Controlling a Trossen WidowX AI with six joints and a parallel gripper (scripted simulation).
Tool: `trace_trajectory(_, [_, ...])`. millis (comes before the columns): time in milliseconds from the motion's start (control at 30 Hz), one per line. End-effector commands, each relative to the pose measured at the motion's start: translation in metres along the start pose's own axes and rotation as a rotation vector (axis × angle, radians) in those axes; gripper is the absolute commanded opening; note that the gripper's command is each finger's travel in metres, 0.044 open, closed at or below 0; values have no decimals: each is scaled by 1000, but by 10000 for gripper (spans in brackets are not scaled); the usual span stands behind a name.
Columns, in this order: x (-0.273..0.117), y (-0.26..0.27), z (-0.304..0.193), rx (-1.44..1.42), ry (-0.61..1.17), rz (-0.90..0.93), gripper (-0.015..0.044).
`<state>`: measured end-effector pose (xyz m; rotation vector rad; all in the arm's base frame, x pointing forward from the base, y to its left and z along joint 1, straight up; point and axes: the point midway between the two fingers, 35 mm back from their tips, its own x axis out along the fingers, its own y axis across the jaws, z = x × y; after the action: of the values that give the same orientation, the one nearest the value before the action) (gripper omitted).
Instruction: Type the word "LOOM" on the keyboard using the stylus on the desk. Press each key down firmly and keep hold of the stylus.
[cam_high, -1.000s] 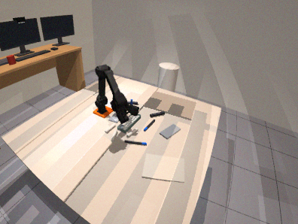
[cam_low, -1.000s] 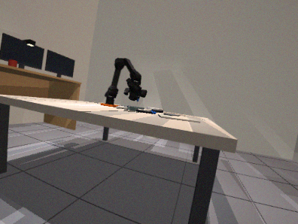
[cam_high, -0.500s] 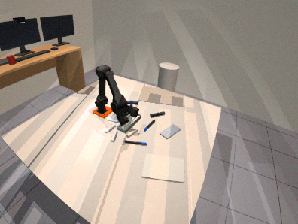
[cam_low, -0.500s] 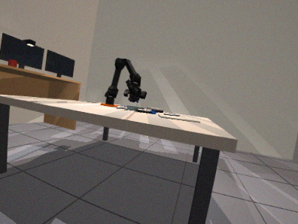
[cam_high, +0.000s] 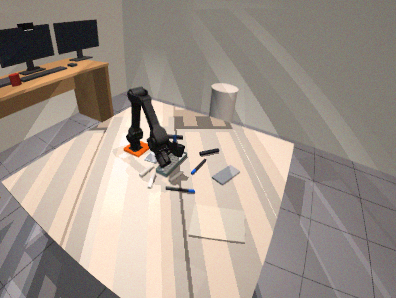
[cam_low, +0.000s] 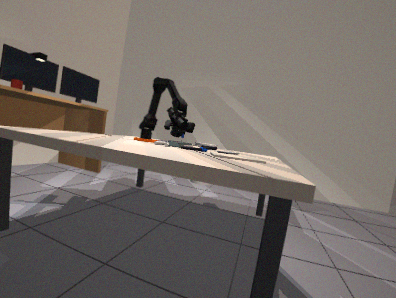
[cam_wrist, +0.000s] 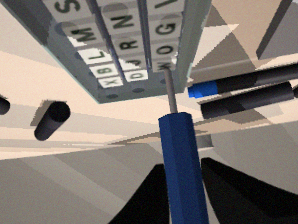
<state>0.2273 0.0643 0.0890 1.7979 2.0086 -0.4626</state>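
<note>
My gripper (cam_high: 171, 154) (cam_low: 180, 131) (cam_wrist: 182, 169) is shut on the blue stylus (cam_wrist: 180, 145), whose thin grey tip points away from the fingers at the keyboard (cam_high: 172, 166) (cam_wrist: 155, 88). In the wrist view the tip overlaps the last key of the right-hand row, just past the O key (cam_wrist: 167, 49). Whether it touches the key cannot be told. The L key (cam_wrist: 96, 56) and the M key (cam_wrist: 84, 34) show in the left-hand row. The gripper stands low over the keyboard and hides part of it in the top view.
Black pens with blue ends (cam_high: 198, 167) (cam_high: 180, 189) lie beside the keyboard. A black cylinder (cam_high: 209, 152) (cam_wrist: 53, 120), a grey slab (cam_high: 226, 174) and a pale flat panel (cam_high: 217, 225) are on the table. Small white pieces (cam_high: 151, 180) (cam_high: 146, 171) lie near the keyboard's front end.
</note>
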Motion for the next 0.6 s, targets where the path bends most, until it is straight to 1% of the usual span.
trace_trajectory(0, [2, 0, 3, -2, 1, -2, 81])
trace_trajectory(567, [5, 0, 9, -2, 1, -2, 81])
